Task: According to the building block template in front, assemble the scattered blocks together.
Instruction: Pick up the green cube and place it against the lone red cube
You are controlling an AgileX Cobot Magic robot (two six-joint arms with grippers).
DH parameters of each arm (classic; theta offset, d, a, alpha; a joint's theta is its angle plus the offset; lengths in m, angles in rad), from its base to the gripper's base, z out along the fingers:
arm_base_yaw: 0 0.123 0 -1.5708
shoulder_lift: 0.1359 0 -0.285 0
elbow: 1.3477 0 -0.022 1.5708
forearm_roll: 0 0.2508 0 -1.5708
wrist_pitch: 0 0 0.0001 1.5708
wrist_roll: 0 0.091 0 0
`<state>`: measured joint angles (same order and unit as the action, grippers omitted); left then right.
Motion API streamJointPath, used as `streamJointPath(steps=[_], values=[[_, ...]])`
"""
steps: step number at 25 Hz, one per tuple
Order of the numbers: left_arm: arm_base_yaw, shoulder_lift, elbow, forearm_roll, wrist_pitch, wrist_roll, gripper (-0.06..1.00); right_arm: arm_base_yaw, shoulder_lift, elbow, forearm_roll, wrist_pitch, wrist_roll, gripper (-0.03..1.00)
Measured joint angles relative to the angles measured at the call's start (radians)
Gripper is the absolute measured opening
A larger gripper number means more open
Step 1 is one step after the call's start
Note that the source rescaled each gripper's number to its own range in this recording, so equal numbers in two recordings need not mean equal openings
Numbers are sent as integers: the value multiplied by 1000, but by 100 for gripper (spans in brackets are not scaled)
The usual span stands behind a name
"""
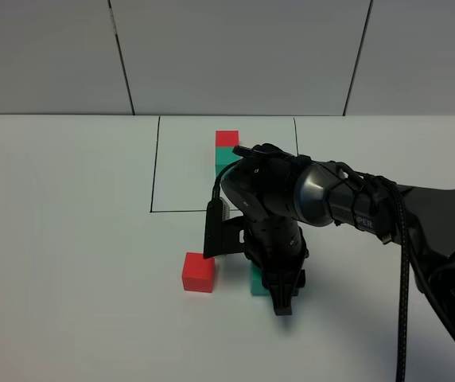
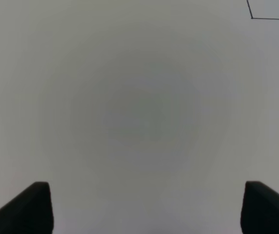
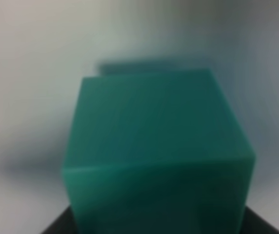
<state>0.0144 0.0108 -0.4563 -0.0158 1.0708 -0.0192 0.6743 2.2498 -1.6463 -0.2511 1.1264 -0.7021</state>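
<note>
The template, a red cube (image 1: 227,138) joined to a teal cube (image 1: 224,157), stands at the back inside a thin black rectangle (image 1: 154,171). A loose red cube (image 1: 199,271) sits on the white table in front of the frame. A loose teal cube (image 1: 257,283) lies just right of it with a small gap between them, mostly hidden under my right gripper (image 1: 278,293). In the right wrist view the teal cube (image 3: 156,146) fills the frame between dark finger bases, so the gripper seems shut on it. My left gripper (image 2: 147,209) is open and empty over bare table.
The right arm (image 1: 347,199) and its black cable (image 1: 403,278) reach in from the right and cover part of the frame's front right. A corner of the black rectangle (image 2: 251,17) shows in the left wrist view. A panelled wall stands behind the table.
</note>
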Motion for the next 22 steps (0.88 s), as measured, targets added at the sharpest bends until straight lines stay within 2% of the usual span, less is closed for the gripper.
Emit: streamJointPath(steps=[13,22], values=[[0,0,0,0,-4,0,94,24,82,-113,-2,61,76,1],[0,0,0,0,-6,1,94,44,85,-116,12,67,98,1]])
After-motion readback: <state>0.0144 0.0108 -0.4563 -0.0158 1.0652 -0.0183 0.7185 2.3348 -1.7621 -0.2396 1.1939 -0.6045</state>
